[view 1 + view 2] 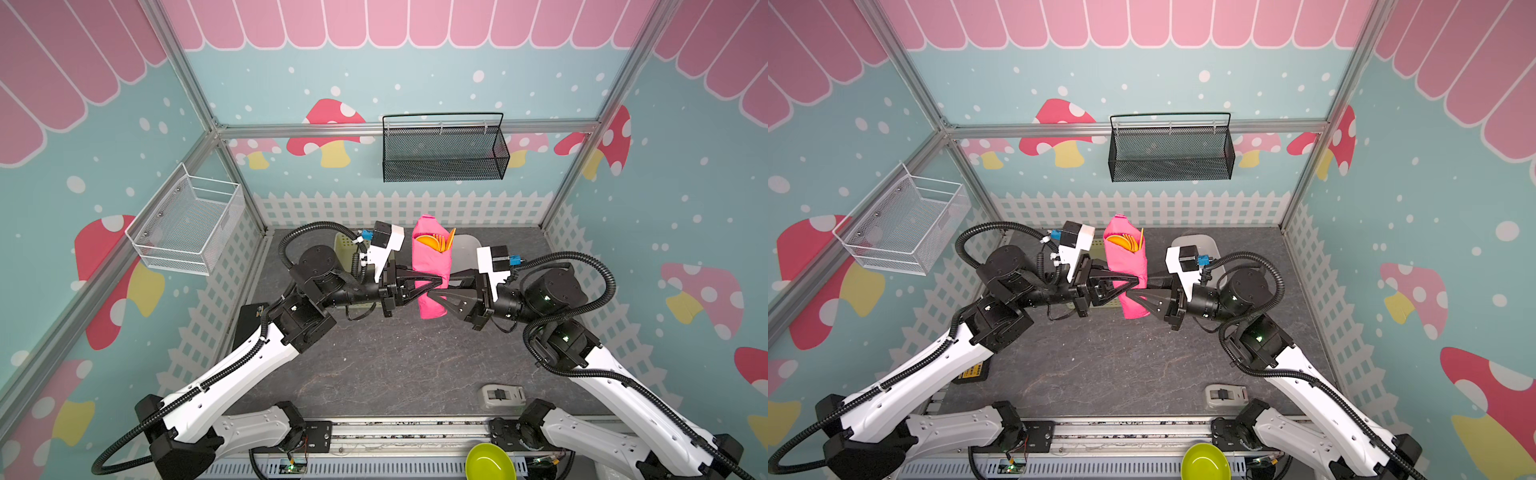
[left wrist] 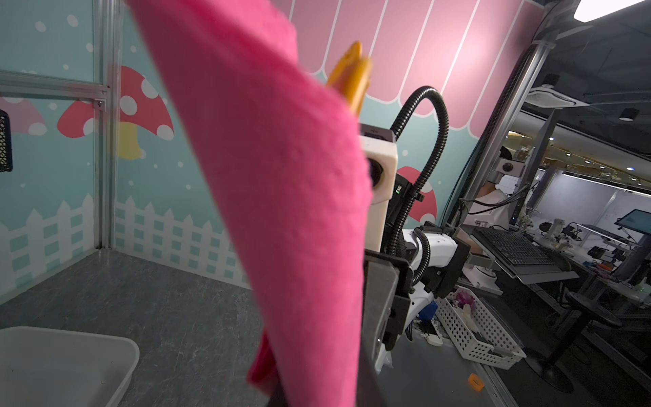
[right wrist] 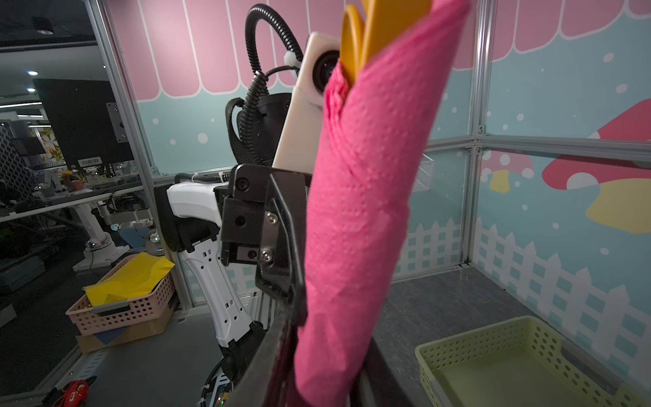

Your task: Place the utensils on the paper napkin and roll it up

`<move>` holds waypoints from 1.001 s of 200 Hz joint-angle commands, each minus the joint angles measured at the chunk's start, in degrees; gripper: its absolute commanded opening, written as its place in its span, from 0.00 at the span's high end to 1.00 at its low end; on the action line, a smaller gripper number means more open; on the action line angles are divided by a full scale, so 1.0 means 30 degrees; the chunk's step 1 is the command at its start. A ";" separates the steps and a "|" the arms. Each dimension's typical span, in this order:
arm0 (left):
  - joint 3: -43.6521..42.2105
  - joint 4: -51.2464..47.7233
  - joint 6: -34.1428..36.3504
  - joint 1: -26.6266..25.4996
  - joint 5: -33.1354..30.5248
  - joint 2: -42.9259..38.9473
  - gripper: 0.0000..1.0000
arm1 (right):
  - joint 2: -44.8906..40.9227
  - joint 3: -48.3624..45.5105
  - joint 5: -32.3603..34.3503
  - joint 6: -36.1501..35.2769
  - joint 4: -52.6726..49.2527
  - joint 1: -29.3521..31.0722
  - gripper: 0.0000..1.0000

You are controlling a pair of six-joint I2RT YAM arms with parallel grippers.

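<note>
The paper napkin (image 1: 430,257), rolled round the utensils (image 1: 436,243), stands upright above the table (image 1: 395,365), with the utensil heads toward 12 o'clock. The left gripper (image 1: 436,282) clamps its middle from 9 o'clock, likely to keep the wrap tight. The right gripper (image 1: 435,296) straddles the middle from 3 o'clock — I cannot tell whether it grips.

The rolled paper napkin (image 1: 430,262), utensils (image 1: 436,242) inside, stood between the left gripper (image 1: 442,281) and right gripper (image 1: 440,287), before a perforated basket (image 1: 345,245) and a bin (image 1: 466,246).
</note>
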 commanded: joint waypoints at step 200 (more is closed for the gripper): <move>-0.0701 0.0970 0.0110 -0.0054 0.0614 -0.0793 0.20 | -0.0594 -0.0366 -0.2993 -0.0189 0.2235 0.0087 1.00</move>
